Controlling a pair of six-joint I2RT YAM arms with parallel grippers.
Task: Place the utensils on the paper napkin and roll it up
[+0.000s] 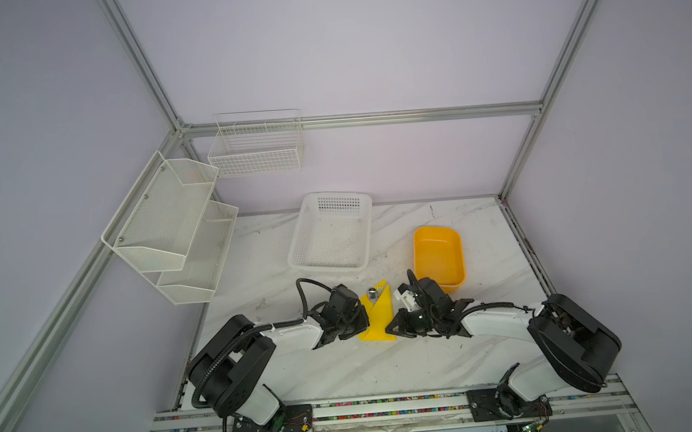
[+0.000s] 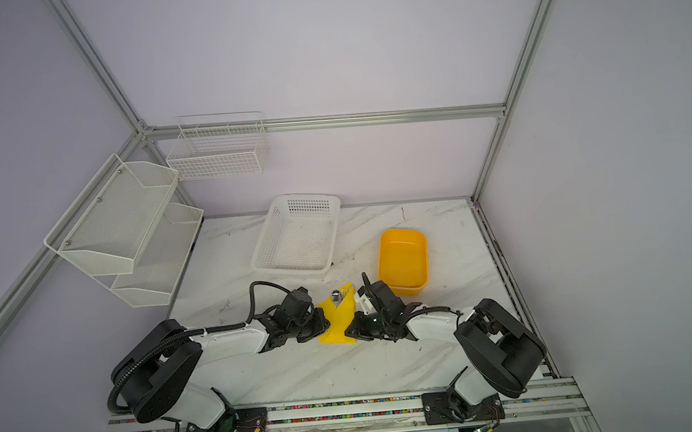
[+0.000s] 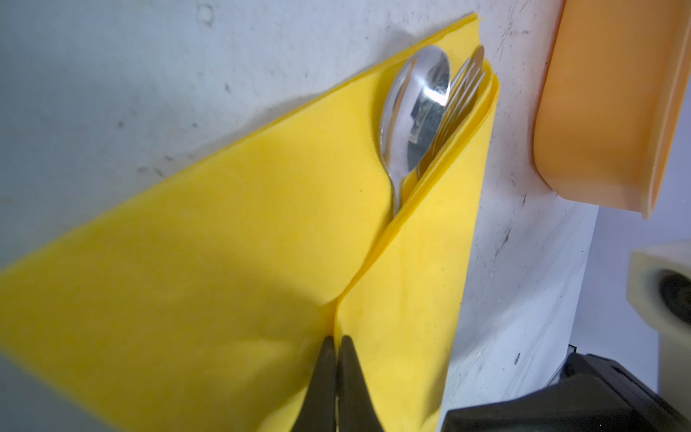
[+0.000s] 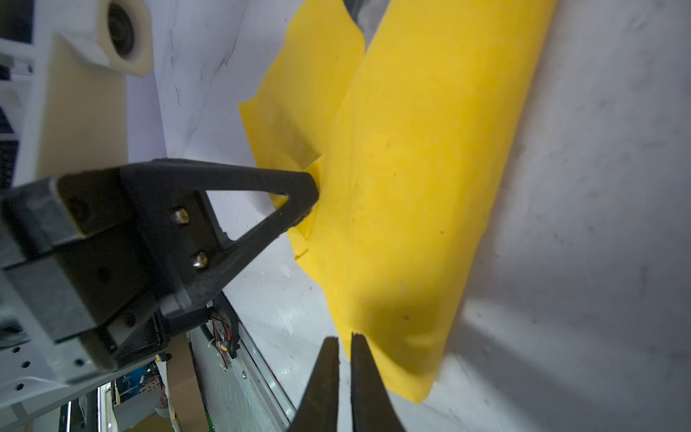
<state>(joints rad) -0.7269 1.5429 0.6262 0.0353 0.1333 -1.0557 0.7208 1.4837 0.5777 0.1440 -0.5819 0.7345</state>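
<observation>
- While the left pincer (image 3: 337, 342) pinched a flap of the paper napkin (image 3: 243, 232), the utensils (image 3: 422, 112) lay tucked in its fold on the table (image 3: 112, 74) (spoon (image 3: 415, 108) and fork (image 3: 465, 88) heads showing).
- Nearly closed on nothing, the right pincer (image 4: 344, 342) sat beside the napkin's near end.
- A hard pull could have torn the paper there or tipped the utensils out the open end.

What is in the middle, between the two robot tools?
The yellow napkin, folded around the spoon and fork, lies between the left tool and the right tool. Both top views show it.
</observation>
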